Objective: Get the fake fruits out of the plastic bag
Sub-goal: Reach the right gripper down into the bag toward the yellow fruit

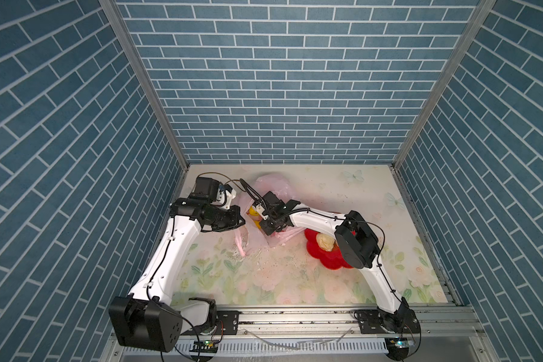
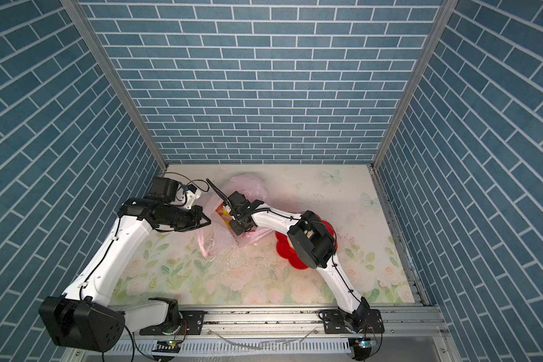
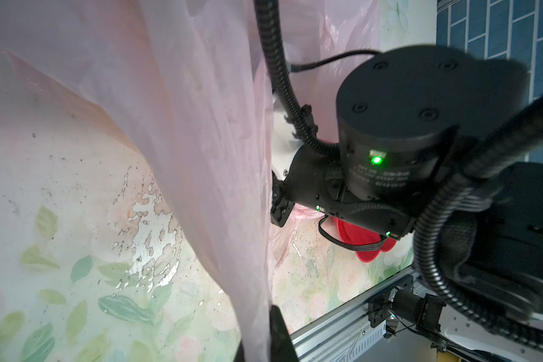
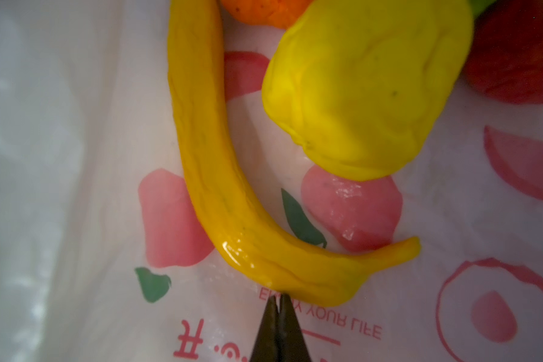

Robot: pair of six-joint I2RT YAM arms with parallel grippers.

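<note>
Banana [image 4: 204, 156] edge beside clenched right hand [image 4: 279, 301]; left hand [image 1: 240, 221] pinches plastic bag [image 1: 271, 185] rim.

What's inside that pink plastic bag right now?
Inside the plastic bag lie a yellow banana, a lumpy yellow piece, an orange fruit and a red one, plus a green sliver. The right tool, shut, points at the banana's edge. Anything beneath or behind them is covered.

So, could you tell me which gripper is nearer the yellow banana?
Right. The right gripper is inside the plastic bag, its shut tips at the banana; the left gripper pinches the bag's rim from outside.
</note>
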